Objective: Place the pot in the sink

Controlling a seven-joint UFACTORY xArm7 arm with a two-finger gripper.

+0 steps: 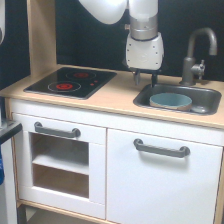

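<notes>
Toy kitchen unit seen from the front, described from the exterior view's left to its right. Hob (pixel 71 81): a black glass plate with red rings, lying flat on the left part of the light wood counter (pixel 117 97). Below it, a white oven door (pixel 59 162) with a grey handle (pixel 56 131) across its top and a window showing a wooden shelf inside. To the right of that door, a plain white cupboard door (pixel 162 185) with its own grey handle (pixel 161 148).

Arm (pixel 143 35): white, with a grey band at the wrist, coming down from the top edge above the middle of the counter. Pincer (pixel 145 78): two short dark fingers pointing downward, standing just beside the rear left corner of the sink and above the counter. The fingers appear slightly apart with nothing between them, so the pincer reads as released.

Sink (pixel 210 95): a dark grey rectangular basin with rounded corners, set into the right part of the counter. Pot (pixel 170 101): a round, low, blue-grey vessel with a tan band below the rim, resting upright inside the sink, toward its left and front, apart from the pincer. Tap (pixel 197 52): dark grey, curved, standing behind the sink at the right.
</notes>
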